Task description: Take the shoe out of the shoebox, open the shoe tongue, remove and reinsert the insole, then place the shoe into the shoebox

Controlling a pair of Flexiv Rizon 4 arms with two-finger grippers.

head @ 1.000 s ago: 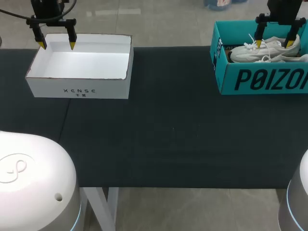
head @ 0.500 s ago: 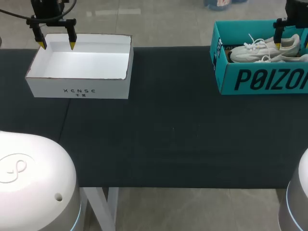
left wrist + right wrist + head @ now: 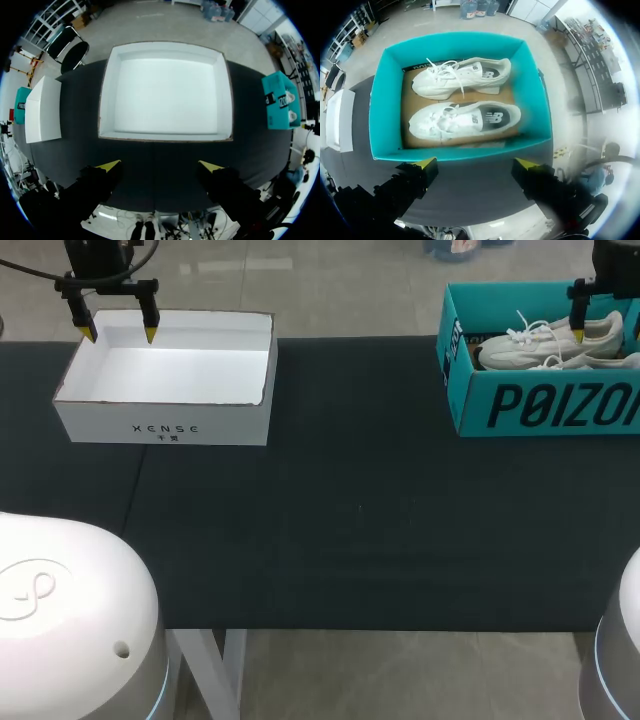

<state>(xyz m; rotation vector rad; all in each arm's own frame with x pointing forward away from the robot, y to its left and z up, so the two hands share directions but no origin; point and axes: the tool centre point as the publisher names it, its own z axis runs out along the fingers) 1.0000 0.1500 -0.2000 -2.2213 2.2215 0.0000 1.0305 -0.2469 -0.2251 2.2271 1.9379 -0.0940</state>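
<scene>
A teal shoebox [image 3: 540,405] stands open at the table's back right. In it lie two white sneakers on brown card, side by side: one [image 3: 462,77] upright by the far wall, the other [image 3: 465,120] upright by the near wall, both laced. In the head view the white sneakers [image 3: 530,348] show above the box's front wall. My right gripper [image 3: 607,332] hangs open above the box's right part, holding nothing; in its wrist view the right gripper [image 3: 474,163] is over the box's near wall [image 3: 460,152]. My left gripper [image 3: 119,335] hangs open and holds nothing, far from the shoes.
A white open box [image 3: 165,425] with nothing in it stands at the back left, under my left gripper [image 3: 160,165], whose tips hang over the black cloth just outside the white box's rim [image 3: 165,137]. Black cloth [image 3: 360,530] covers the table between and in front of the boxes.
My right gripper has shifted to the right over the shoebox, one fingertip now past the view's edge, then held still. The left arm and both boxes have not moved.
</scene>
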